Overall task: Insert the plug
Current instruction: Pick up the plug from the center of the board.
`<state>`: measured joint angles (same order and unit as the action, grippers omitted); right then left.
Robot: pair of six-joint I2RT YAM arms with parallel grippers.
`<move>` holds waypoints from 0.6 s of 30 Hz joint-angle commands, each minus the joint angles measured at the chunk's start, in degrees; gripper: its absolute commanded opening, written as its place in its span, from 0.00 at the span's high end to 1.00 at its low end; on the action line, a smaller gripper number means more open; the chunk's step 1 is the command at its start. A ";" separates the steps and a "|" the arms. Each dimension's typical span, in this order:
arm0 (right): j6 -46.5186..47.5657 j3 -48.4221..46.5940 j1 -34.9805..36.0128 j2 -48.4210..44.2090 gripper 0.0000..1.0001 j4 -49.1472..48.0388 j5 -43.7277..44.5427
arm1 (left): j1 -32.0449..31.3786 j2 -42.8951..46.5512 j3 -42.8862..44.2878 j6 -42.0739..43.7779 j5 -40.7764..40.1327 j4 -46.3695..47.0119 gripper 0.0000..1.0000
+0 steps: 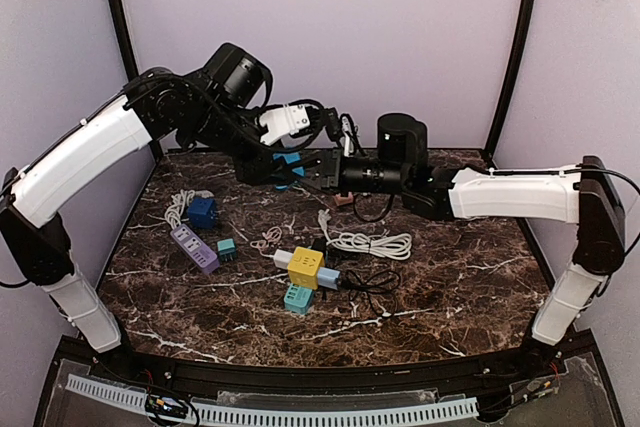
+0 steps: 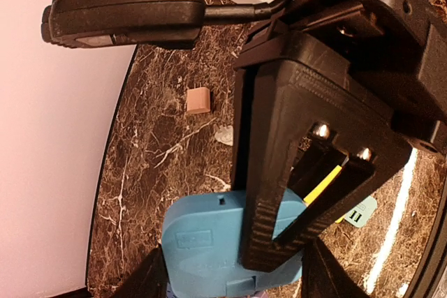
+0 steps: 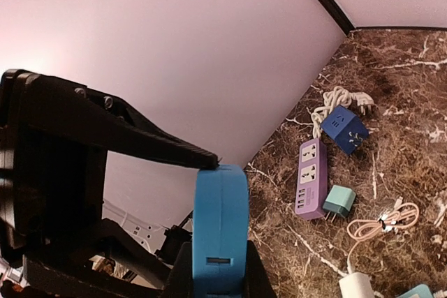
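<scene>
step judged in hand: a mid-air handover of the plug between the two arms, ahead of insertion.

the worktop is cluttered with cables and socket cubes, so any descent should be routed over bare marble. the purple power strip lies flat at the left with its sockets facing up. it is judged the likely receiver, though this cannot be confirmed. the blue plug is held above the rear of the worktop, well apart from the strip. its pins are not visible in any view, so their direction should be established before any approach is made. one grip should be released only once the other is confirmed firm. the release should be made straight outward so that the plug is not twisted. the plug should then be brought down square over a socket and not pushed in at a tilt.

right tool: closed down onto the blue plug, which is seen edge-on in the right wrist view. one finger is pressed on one broad face and the other on the opposite face.

left tool: held part open, with the broad body of the plug filling the gap. both fingers appear to bear on its sides, so it is judged clamped on the same plug.
</scene>
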<state>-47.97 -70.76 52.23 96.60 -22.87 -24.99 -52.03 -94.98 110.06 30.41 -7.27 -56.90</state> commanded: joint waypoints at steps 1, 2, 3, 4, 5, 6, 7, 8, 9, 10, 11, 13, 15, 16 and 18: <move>2.26 0.00 1.03 -0.88 1.00 -4.95 -5.89 | -0.42 1.90 -1.25 -1.31 0.94 2.72 0.98; 2.92 0.60 0.91 -1.64 1.00 -4.88 -5.95 | -0.43 1.95 -1.82 -1.56 0.87 2.87 0.91; 3.95 1.68 0.91 -2.59 1.00 -4.20 -5.26 | -0.44 2.07 -2.24 -1.84 0.73 3.34 0.58; 5.33 2.18 0.87 -3.73 1.00 -2.82 -4.09 | -0.44 2.16 -3.15 -2.44 0.76 3.67 0.41; 6.84 3.22 0.71 -5.17 1.00 -0.76 -2.05 | -0.42 2.45 -3.74 -2.76 0.85 4.44 0.13; 8.40 3.98 0.64 -6.64 1.00 1.56 0.33 | -0.43 2.62 -5.02 -3.62 1.25 4.79 0.07; 9.93 4.97 0.44 -8.26 1.00 3.82 3.07 | -0.44 2.96 -5.64 -4.05 2.11 5.47 0.03; 11.56 5.99 0.26 -10.03 1.00 6.00 5.49 | -0.39 3.09 -6.90 -5.15 2.67 5.70 0.02; 13.32 7.31 0.03 -11.95 1.00 7.87 8.81 | -0.36 3.30 -7.46 -5.74 3.94 6.20 0.01; 15.29 8.49 -0.09 -14.87 1.00 9.82 11.79 | -0.31 3.39 -8.60 -7.15 4.90 6.33 0.01; 17.41 9.63 -0.15 -17.10 1.00 12.19 14.73 | -0.06 3.46 -9.97 -7.97 8.04 6.69 0.01; 20.94 10.95 -0.39 -21.33 1.00 18.59 22.46 | 0.46 2.97 -13.09 -10.87 13.35 7.87 0.01; 22.89 11.57 -0.58 -24.42 1.00 26.03 30.59 | 0.65 1.26 -16.13 -14.26 16.74 9.44 0.01; 23.14 11.94 -0.71 -25.77 1.00 29.10 33.58 | 0.62 0.31 -16.91 -16.84 17.58 9.93 0.01; 23.11 13.45 -0.81 -28.14 1.00 32.62 36.53 | 0.64 -2.89 -18.39 -20.92 18.55 11.54 0.01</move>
<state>-29.39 -59.88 51.92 71.83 -2.17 -2.44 -51.70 -94.30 94.72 18.83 4.51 -48.47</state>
